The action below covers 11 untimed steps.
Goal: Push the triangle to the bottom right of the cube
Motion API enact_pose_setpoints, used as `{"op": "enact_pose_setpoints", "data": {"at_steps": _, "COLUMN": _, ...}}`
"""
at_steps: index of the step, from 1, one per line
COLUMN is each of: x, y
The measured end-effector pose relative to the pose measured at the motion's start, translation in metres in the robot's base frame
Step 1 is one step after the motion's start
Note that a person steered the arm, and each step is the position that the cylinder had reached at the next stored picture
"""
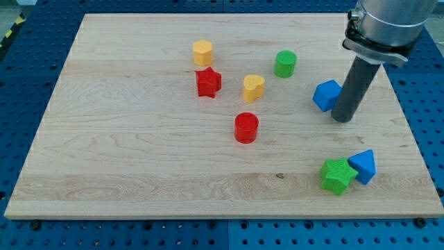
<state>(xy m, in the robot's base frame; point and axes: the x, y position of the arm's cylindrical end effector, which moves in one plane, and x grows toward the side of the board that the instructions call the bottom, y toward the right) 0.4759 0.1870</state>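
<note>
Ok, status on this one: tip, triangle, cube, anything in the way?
My tip down beside blue cube, on its right. Blue triangle near bottom right, touching green star. Path between clear.

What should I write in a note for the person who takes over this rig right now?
My tip rests on the board just right of the blue cube, touching or nearly so.
The blue triangle lies near the view's bottom right, against the green star.
It is already below and right of the cube, though some way off.
Left: perhaps nudge it closer; otherwise confirm done.
</note>
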Motion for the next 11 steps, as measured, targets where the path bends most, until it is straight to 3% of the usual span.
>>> {"op": "enact_pose_setpoints", "data": {"at_steps": 7, "x": 0.143, "y": -0.095}}
{"op": "enact_pose_setpoints", "data": {"at_steps": 10, "x": 0.143, "y": -0.076}}
{"op": "enact_pose_setpoints", "data": {"at_steps": 11, "x": 0.142, "y": -0.035}}
